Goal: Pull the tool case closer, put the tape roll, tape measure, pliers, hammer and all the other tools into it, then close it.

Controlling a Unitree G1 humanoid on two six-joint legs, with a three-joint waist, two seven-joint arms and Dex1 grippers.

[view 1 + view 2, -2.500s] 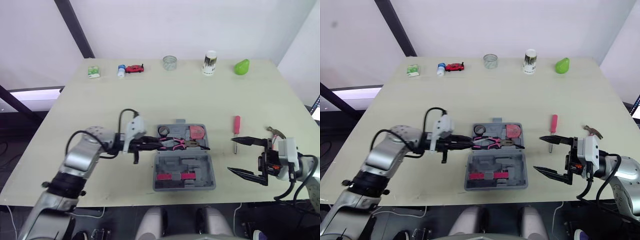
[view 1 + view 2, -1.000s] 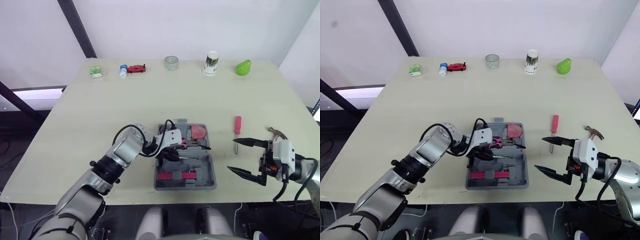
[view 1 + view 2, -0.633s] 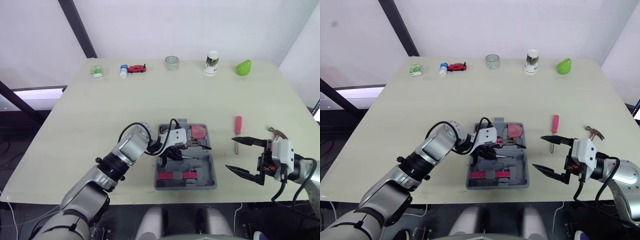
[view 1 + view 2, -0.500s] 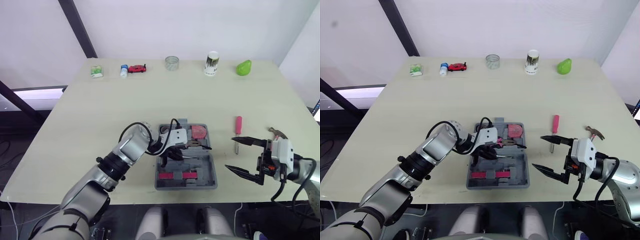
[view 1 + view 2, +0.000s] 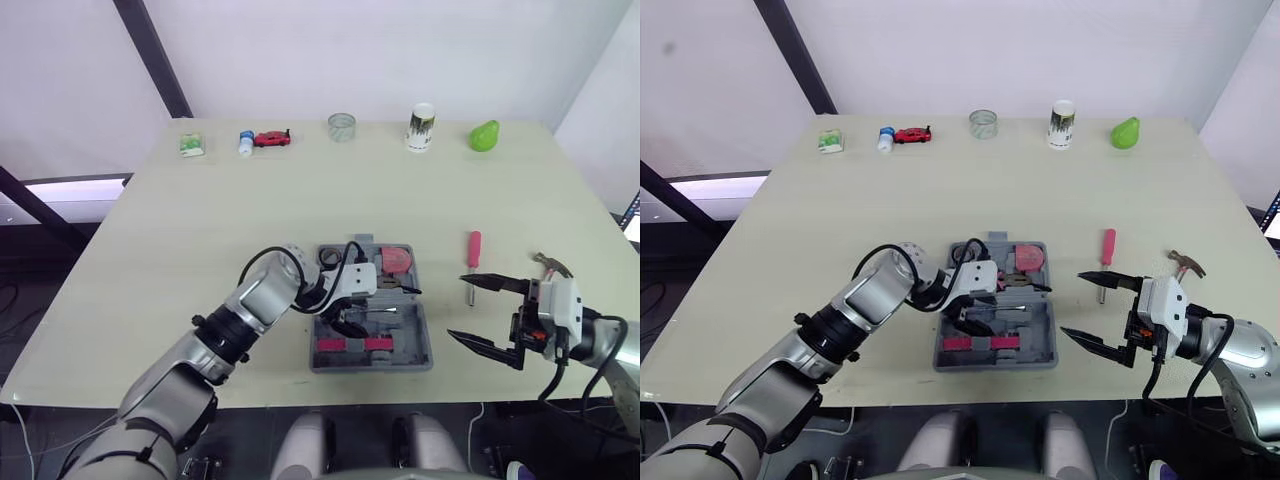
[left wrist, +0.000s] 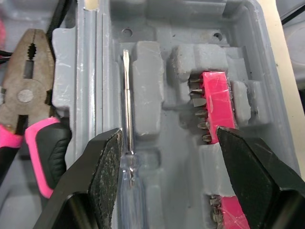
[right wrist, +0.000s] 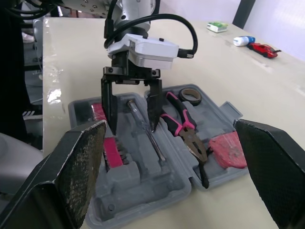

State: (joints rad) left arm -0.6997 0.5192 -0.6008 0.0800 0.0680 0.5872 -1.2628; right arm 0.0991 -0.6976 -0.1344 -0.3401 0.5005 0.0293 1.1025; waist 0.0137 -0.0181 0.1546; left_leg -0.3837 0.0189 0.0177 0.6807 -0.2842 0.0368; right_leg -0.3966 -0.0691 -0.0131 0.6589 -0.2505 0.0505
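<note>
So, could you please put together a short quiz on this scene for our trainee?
1. True or false: the hammer lies on the table, outside the tool case.
2. What lies between the open fingers of the left gripper? A a wrench; B a clear-handled screwdriver; C a drill.
3. Fill in: the red screwdriver lies on the case's ___ side, robot's own.
Key: 1 true; 2 B; 3 right.

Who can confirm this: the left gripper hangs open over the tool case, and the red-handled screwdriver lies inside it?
Wrong on the screwdriver. The left gripper does hang open over the tool case, but the red-handled screwdriver lies on the table to the case's right, as the right eye view shows.
</note>
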